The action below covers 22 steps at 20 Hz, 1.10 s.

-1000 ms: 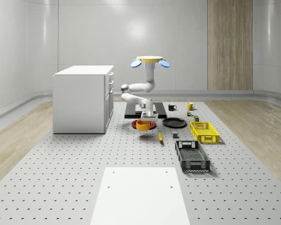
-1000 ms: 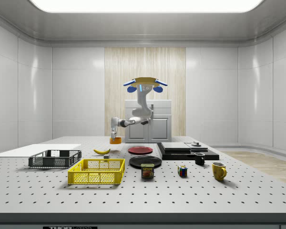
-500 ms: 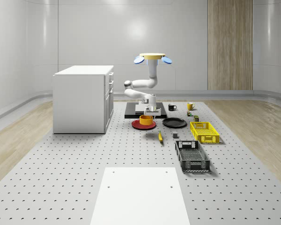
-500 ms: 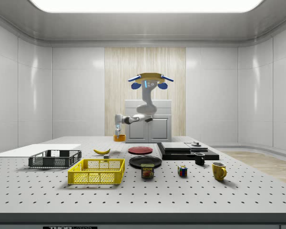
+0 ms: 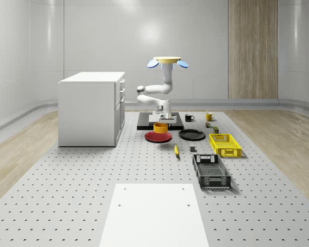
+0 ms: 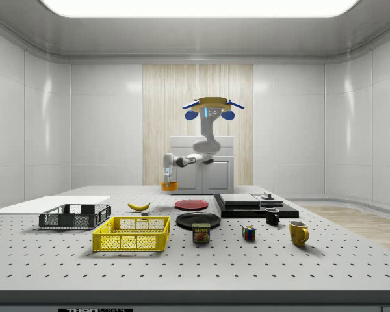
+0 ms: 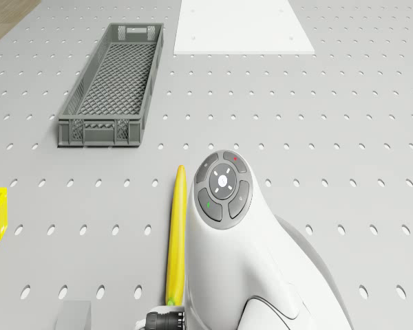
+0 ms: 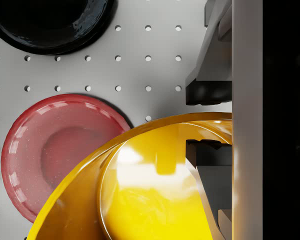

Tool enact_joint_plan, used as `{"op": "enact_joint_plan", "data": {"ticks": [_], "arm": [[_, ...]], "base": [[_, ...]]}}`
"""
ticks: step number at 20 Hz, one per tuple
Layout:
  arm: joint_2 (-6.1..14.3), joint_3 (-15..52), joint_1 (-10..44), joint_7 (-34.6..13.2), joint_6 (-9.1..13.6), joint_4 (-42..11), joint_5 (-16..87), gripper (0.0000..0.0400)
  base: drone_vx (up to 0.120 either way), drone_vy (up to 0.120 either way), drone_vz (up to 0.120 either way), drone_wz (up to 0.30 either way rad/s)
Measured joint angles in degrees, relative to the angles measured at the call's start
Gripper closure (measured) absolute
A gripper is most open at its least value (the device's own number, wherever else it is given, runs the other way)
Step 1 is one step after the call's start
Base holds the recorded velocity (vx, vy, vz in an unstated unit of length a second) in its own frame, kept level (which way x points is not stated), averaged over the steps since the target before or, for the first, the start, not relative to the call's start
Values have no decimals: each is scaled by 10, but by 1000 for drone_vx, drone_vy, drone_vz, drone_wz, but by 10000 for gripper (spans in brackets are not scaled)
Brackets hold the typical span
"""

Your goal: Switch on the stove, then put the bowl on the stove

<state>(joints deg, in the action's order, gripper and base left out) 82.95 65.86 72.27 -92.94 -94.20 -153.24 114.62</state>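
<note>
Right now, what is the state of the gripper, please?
Gripper: shut on the rim of the round orange-yellow bowl, held in the air.

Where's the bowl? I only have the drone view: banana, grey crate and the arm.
Observer: The gripper is shut on the bowl, one finger inside the rim and one outside.
Operator: Is it on the stove yet?
Observer: No. It hangs in the air in front of the red plate, short of the stove.
Operator: And the drone?
Observer: The drone hovers high, looking down on the banana and the grey crate.
</note>
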Motion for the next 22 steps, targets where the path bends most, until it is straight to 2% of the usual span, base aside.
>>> {"op": "enact_joint_plan", "data": {"ticks": [5, 22], "arm": [[1, 0, 1, 0, -1, 0, -1, 300], [6, 0, 3, -2, -5, 0, -3, 300]], "base": [[-120, 32, 16, 0], [-120, 0, 0, 0]]}}
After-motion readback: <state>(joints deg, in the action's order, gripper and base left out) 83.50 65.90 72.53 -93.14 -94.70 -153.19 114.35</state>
